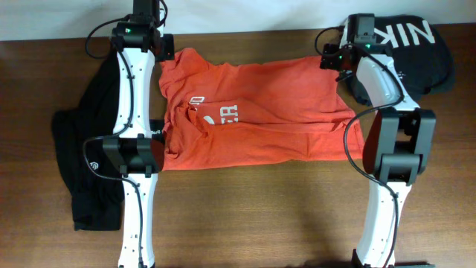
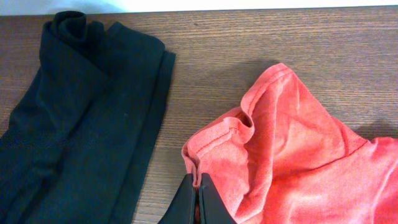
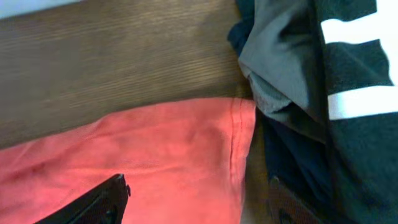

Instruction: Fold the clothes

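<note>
Grasping step of a fold: the orange-red T-shirt (image 1: 253, 112) lies spread across the middle of the table (image 1: 245, 219), between a plain black garment (image 1: 82, 164) on the left and a lettered black garment (image 1: 424, 45) at the far right. The left gripper (image 2: 198, 190) is clamped shut on the shirt's far edge; the right gripper (image 3: 196, 205) hangs with jaws wide apart over the opposite far corner, holding nothing. Next it likely must close there without catching the lettered black garment just beside
</note>
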